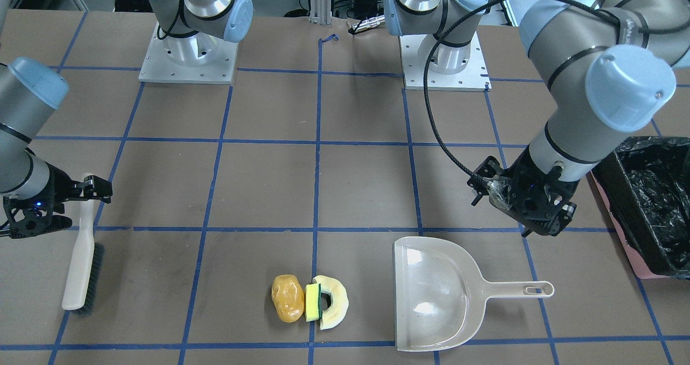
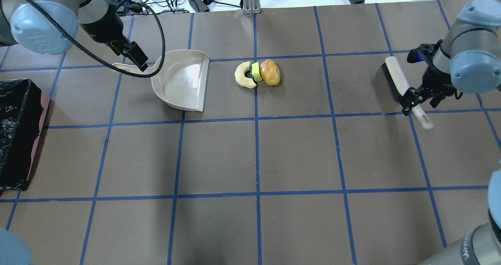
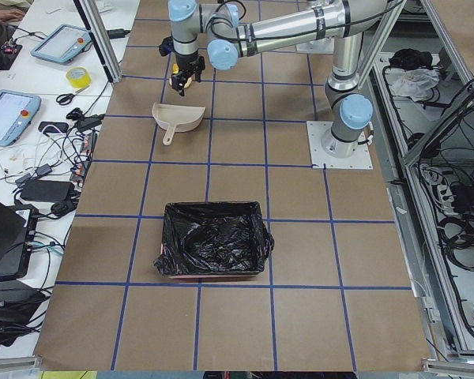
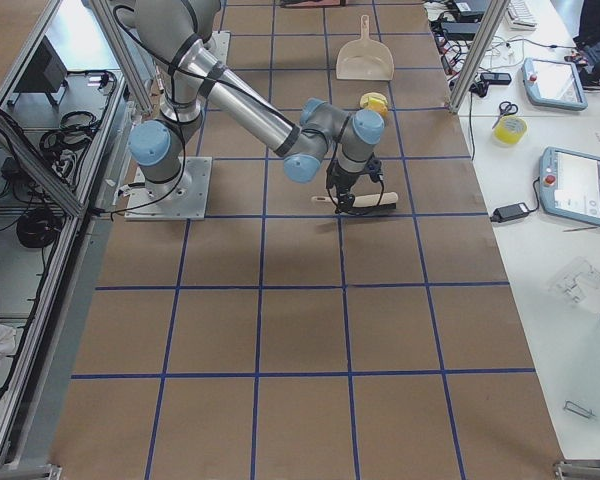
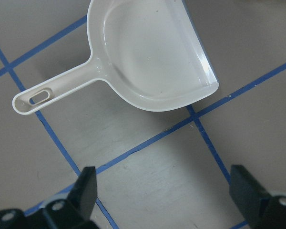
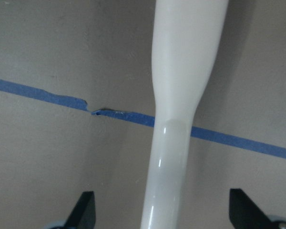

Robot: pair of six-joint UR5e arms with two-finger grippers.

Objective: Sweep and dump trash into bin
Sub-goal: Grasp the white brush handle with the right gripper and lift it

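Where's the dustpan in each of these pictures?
Front-facing: dustpan at the bottom, right of centre.
Overhead: upper left.
Exterior left: upper left.
Exterior right: top centre.
Left wrist: top.
Right wrist: not in it.
Landmark: the trash lies off its open edge.

Silver-grey arms [image 1: 560, 52] with pale blue joint caps [image 1: 628, 87]; left gripper [image 5: 164, 191] and right gripper [image 6: 162, 214] black; one looping black cable [image 1: 435, 130].
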